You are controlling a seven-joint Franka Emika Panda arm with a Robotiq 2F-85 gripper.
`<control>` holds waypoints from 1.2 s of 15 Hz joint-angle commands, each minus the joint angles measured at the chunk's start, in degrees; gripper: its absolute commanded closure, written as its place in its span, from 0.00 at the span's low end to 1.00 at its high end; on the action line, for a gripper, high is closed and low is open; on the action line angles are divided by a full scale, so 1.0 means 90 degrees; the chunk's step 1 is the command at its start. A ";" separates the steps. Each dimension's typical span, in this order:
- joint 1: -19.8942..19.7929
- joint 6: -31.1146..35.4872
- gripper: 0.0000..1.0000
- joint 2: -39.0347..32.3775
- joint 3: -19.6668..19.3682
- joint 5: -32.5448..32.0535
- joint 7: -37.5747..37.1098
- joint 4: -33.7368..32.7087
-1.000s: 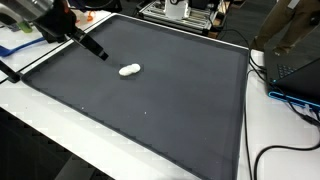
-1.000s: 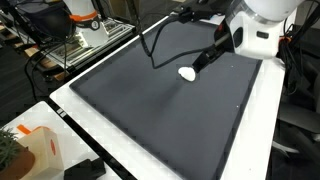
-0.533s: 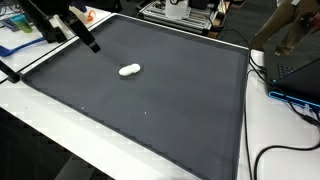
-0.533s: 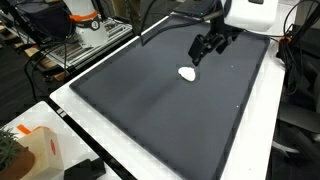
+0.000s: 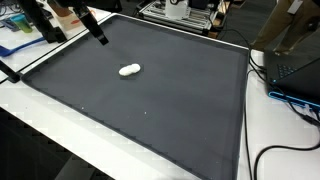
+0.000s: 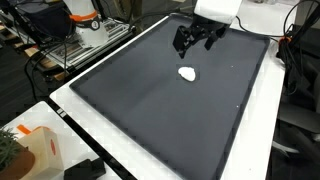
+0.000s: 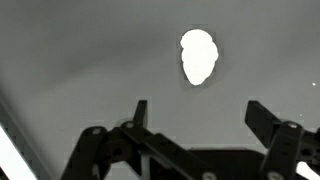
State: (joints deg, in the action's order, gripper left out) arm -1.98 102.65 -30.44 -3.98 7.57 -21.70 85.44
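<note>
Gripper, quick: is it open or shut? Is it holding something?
Gripper: open, jaws spread wide, holding nothing; the white lump lies apart from it on the dark mat.

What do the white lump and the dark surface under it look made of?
White lump: matte, with a soft rounded outline and no glare. It could be cloth, foam or putty, but it is too washed out to tell. Dark mat: flat matte charcoal with no reflections and a thin pale edging. It is probably fabric or a rubber sheet.
</note>
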 commanded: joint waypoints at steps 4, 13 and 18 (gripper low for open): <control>0.0015 -0.0023 0.00 -0.0029 -0.0023 0.0011 0.0009 -0.0029; 0.0321 0.0909 0.00 0.1204 0.0068 -0.0063 0.0011 0.1901; 0.0604 0.1612 0.00 0.2340 0.0304 -0.0043 0.0052 0.3433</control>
State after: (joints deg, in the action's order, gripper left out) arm 2.27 112.12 -17.70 -2.28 7.56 -21.42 105.13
